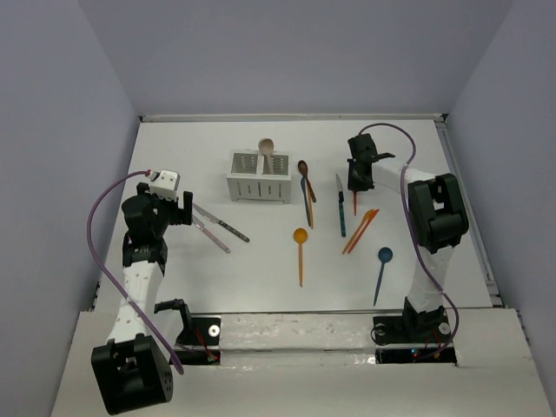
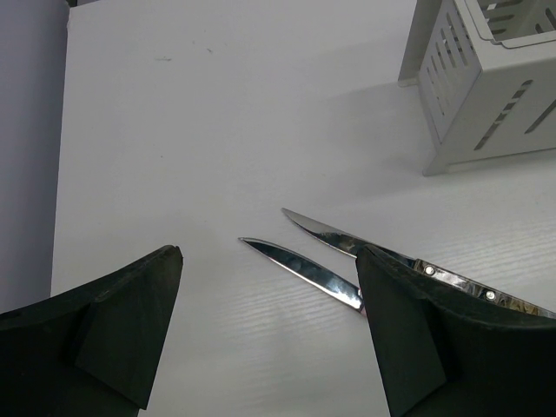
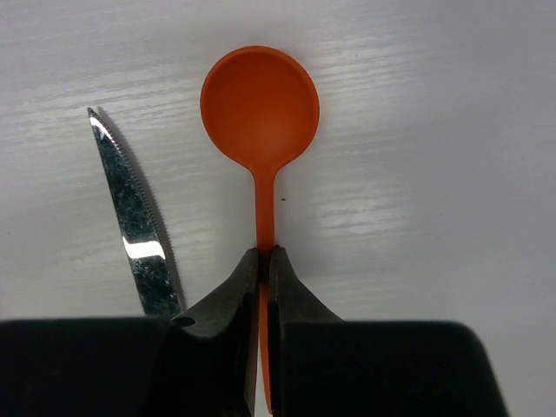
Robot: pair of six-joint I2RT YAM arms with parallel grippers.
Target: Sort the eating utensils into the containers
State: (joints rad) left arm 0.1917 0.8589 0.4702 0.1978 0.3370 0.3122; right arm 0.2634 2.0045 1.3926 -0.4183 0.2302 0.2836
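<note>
Right gripper (image 3: pixel 263 261) pinches the thin neck of the orange spoon (image 3: pixel 259 104), just under the bowl (probably the easiest place to nip it). The spoon looks to lie flat on the table (image 3: pixel 434 130), with a serrated knife (image 3: pixel 135 217) just beside it. Left gripper (image 2: pixel 268 261) is spread over two knives (image 2: pixel 304 265), holding nothing. The caddy (image 1: pixel 259 187) stands well apart, a pale spoon (image 1: pixel 266 146) inside.

The top external camera is looking down from above the near edge, covering the whole table (image 1: pixel 217 287). The left wrist camera is facing forward, low and close, sharing the white caddy (image 2: pixel 486 78) and two knife blades (image 2: pixel 300 268) with it. The right wrist camera is pointing straight down, very close, on an orange spoon (image 3: pixel 259 104) and serrated knife (image 3: pixel 135 226).
</note>
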